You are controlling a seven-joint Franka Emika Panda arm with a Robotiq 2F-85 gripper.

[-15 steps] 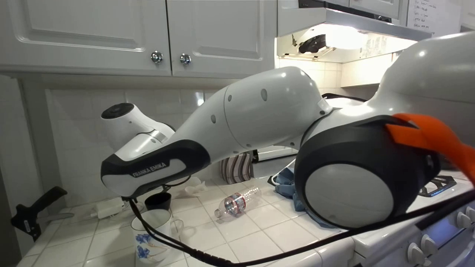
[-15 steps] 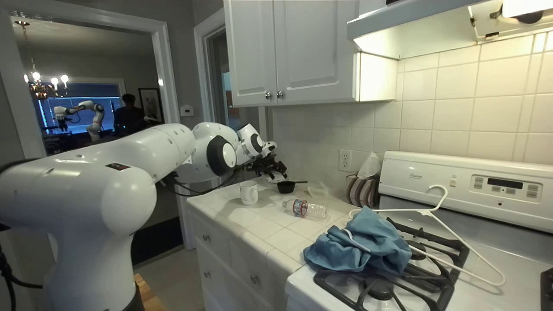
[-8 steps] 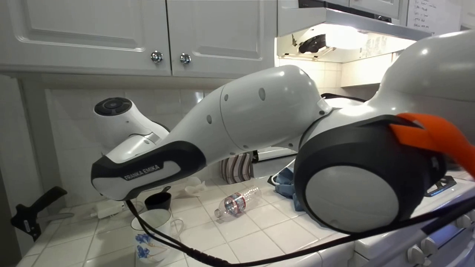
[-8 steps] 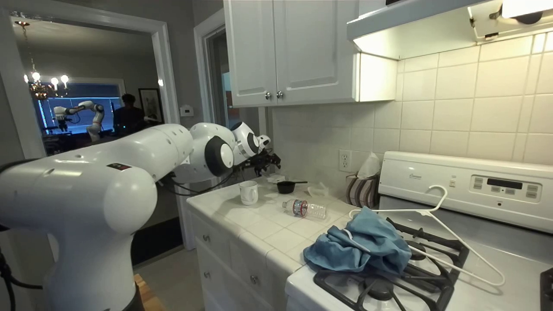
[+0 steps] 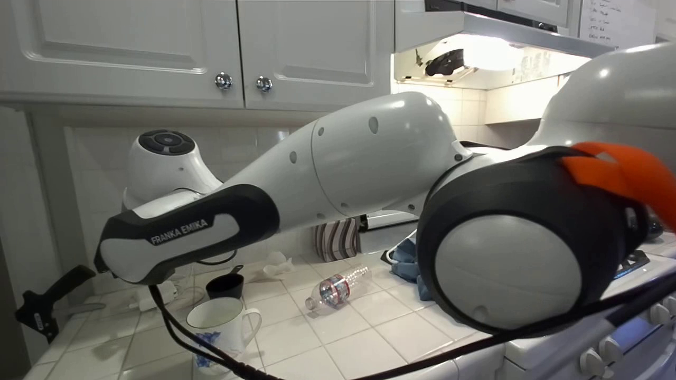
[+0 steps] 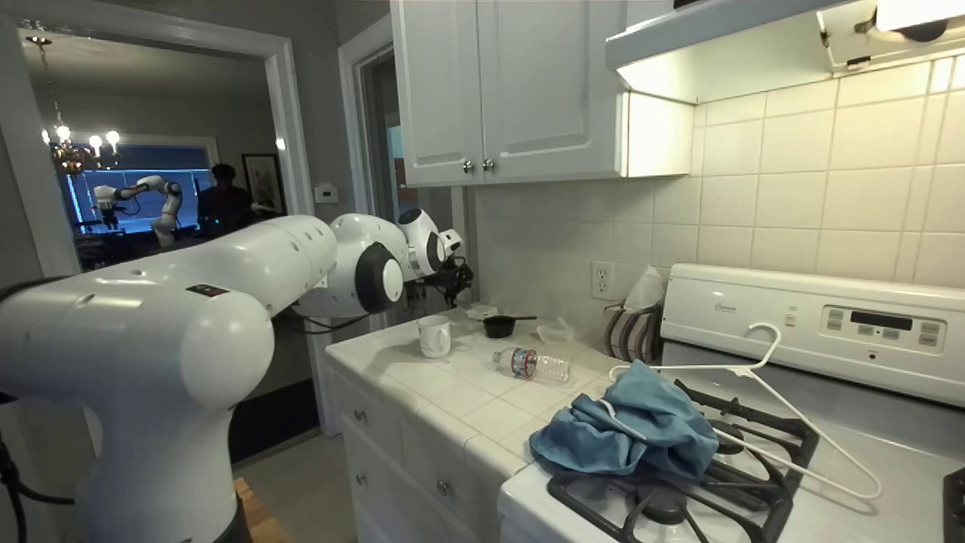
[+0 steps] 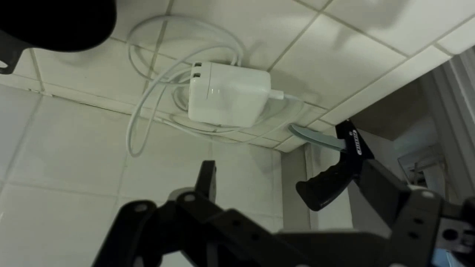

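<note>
My gripper is open with nothing between its fingers. In an exterior view it hangs above the far end of the tiled counter. A black clamp with a grey curved bar sits at the counter's edge; its handle appears between the fingers, apparently beyond them. It shows in an exterior view too. A white charger with a looped white cable lies on the counter by the wall. A black cup with a handle is beside it, also visible in both exterior views.
A white mug with blue flowers stands near the front edge. A clear plastic bottle lies on its side. A striped tissue box, a blue cloth and a white hanger are near and on the stove. Cabinets hang above.
The arm's wrist has moved left in both exterior views, away from above the black cup, and the hand has turned to point more downward. The objects on the counter have not moved.
</note>
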